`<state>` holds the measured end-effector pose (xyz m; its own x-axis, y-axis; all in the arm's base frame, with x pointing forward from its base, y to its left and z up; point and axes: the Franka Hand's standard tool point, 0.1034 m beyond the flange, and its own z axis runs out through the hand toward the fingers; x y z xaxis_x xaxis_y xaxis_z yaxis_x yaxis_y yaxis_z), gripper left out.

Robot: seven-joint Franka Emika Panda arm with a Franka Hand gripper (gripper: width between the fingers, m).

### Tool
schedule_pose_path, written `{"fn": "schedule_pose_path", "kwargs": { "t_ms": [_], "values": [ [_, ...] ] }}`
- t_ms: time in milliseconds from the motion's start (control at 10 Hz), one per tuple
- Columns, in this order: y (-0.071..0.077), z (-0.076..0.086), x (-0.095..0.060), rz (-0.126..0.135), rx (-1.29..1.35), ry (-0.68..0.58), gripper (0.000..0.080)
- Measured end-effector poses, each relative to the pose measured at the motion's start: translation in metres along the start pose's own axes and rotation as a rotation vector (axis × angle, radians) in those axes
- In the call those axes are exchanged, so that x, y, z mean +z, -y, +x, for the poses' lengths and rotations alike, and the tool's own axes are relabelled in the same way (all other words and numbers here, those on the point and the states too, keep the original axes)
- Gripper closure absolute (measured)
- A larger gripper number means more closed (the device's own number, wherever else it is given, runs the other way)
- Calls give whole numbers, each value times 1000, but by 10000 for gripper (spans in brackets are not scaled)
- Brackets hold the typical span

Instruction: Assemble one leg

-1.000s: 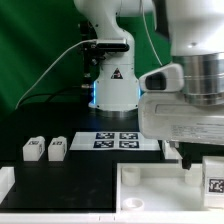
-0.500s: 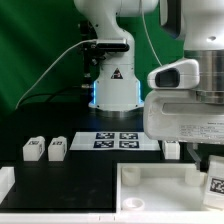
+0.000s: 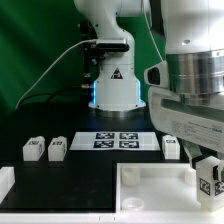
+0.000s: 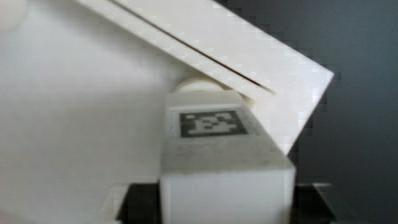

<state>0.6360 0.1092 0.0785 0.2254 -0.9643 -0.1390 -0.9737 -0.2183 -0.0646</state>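
Arm point(image 3: 195, 90) fills the exterior view's right, wrist low over the tray point(image 3: 150, 190), the big white rimmed piece at the near edge of the black bench point(image 3: 70, 172). Marker board point(image 3: 118, 140) lies flat mid-bench by the robot base. Four legs: two side by side at the exterior view's left point(image 3: 33, 148) point(image 3: 57, 148), one just past the board point(image 3: 171, 147), one under the wrist point(image 3: 210, 176). That last leg point(image 4: 221, 150) is the one in hand: the wrist view shows it upright, tag facing the camera, top end against the tray's angled edge. Fingers point(image 3: 207, 178) look closed on it, with the dark pads showing on both sides.

Step, judged: turning a gripped leg at its mounting spot at the tray corner. Next move calls for screwing the leg further in, letting go and turning back to regrip. The socket isn't visible, so I can't tell if the alignment is good.
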Motion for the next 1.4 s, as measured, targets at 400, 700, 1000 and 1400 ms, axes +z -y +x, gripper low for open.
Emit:
{"fn": "schedule_pose_path", "kwargs": {
  "t_ms": [400,700,1000,1400],
  "values": [
    [-1,-11,4,18,365,24,501],
    [-1,-13,4,18,126,18,221],
    [-2,-16,4,-1,-329,9,153],
    [-1,-5,5,-50,-999,-44,151]
  ]
}}
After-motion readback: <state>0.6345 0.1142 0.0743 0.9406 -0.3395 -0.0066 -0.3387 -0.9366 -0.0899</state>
